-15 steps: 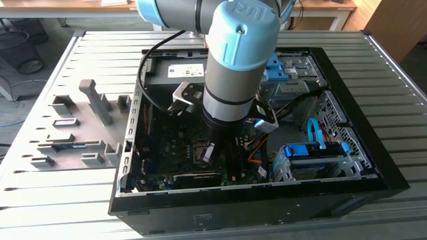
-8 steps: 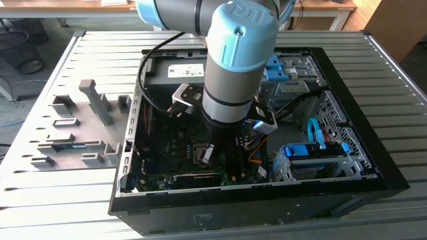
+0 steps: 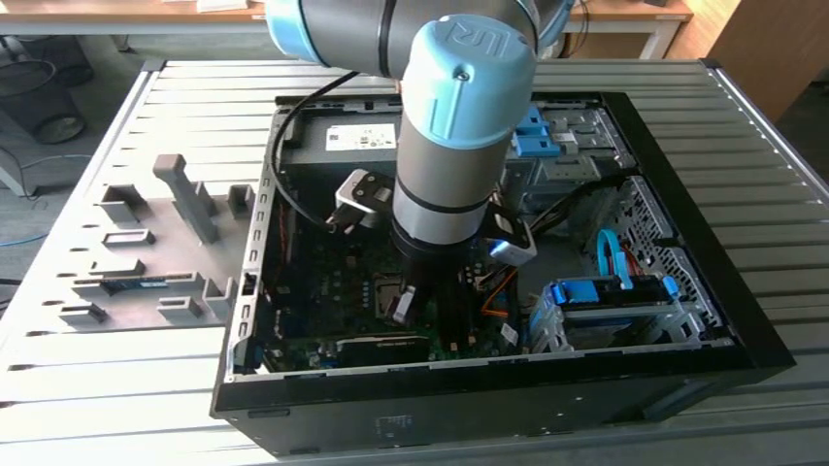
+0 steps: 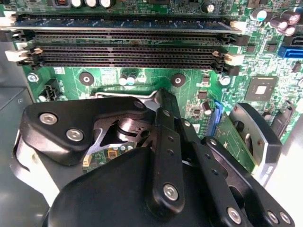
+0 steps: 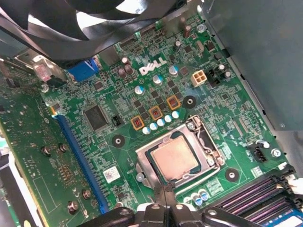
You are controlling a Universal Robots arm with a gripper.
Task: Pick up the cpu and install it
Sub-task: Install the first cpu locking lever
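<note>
Grey slatted metal table [image 3: 155,97], open black computer case [image 3: 725,359] on it, grey fixture block [image 3: 143,252] beside.

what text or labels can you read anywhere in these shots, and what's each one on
White logo on the motherboard, first wrist view: a brand mark, not quoted here.
White sticker on the motherboard: too small to read.
White label on the power supply, exterior view: too small to read.
cpu face: no print discernible.
</note>
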